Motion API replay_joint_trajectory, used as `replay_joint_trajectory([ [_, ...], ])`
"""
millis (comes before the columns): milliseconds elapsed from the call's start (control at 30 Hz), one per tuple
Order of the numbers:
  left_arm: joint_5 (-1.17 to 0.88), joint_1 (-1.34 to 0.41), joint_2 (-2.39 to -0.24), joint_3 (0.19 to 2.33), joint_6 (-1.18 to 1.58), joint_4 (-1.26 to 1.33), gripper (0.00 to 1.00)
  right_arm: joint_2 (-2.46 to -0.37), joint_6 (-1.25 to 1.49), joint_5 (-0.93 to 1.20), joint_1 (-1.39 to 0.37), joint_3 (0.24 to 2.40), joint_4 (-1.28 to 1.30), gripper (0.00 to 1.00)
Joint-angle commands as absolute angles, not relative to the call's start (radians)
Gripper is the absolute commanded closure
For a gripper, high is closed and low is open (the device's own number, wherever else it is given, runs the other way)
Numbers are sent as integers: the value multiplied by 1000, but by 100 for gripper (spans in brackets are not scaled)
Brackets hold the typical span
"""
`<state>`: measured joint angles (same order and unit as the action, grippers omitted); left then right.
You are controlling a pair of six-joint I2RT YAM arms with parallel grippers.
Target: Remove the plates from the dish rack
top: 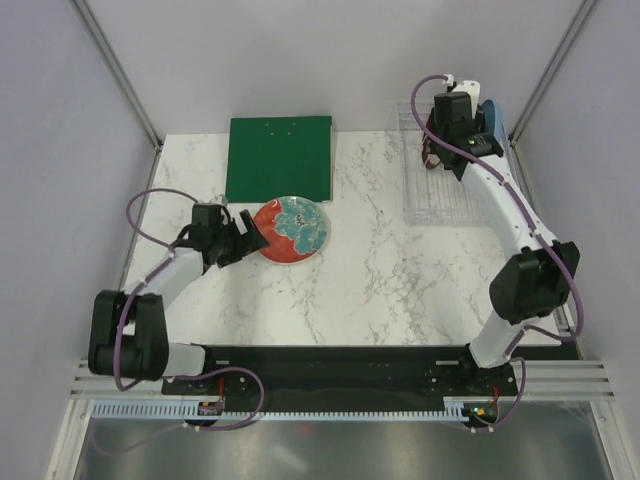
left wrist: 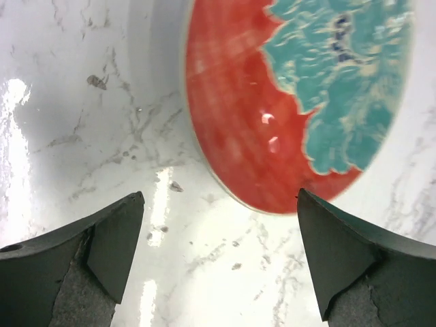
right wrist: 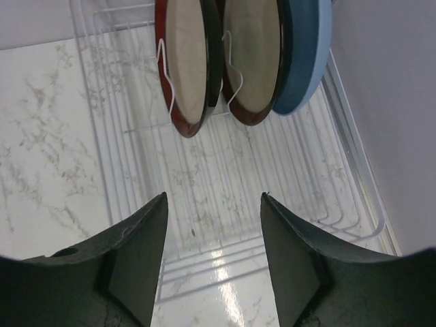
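Observation:
The red plate with the teal-white face [top: 292, 230] lies flat on the marble table, its far rim at the green board's front edge. My left gripper [top: 243, 238] is open and empty just left of it. In the left wrist view the plate [left wrist: 293, 102] lies just beyond the open gripper [left wrist: 219, 194]. My right gripper [top: 452, 125] hovers over the far end of the clear dish rack [top: 440, 195]. In the right wrist view two dark red-rimmed beige plates [right wrist: 187, 61] [right wrist: 252, 58] and a light blue plate [right wrist: 306, 54] stand upright in the rack [right wrist: 225, 184], beyond the open, empty gripper [right wrist: 214, 195].
A flat green square board [top: 280, 158] lies at the back of the table, left of centre. Grey walls and metal posts close in the back and both sides. The rack sits near the right wall.

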<state>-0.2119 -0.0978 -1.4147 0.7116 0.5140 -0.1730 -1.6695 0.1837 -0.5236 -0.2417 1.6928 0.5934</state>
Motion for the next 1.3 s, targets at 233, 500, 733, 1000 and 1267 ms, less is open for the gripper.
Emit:
replay_joint_trajectory([
  [233,-307,-107,-1058,770,469,-199,0,-2077,101,-675,-187,2115,572,38],
  [500,-336,-107,-1118,818,454,-195,0,-2235,20,-759,-172,2293,520,37],
  [733,-341,-107,-1173,847,436,-173,0,-2332,15,-710,-138,2356,489,35],
  [1000,-351,-107,-1229,861,428,-152,0,-2390,28,-634,-100,2361,457,41],
  [1267,-347,-110,-1236,853,428,-140,0,-2422,18,-583,-94,2361,430,97],
])
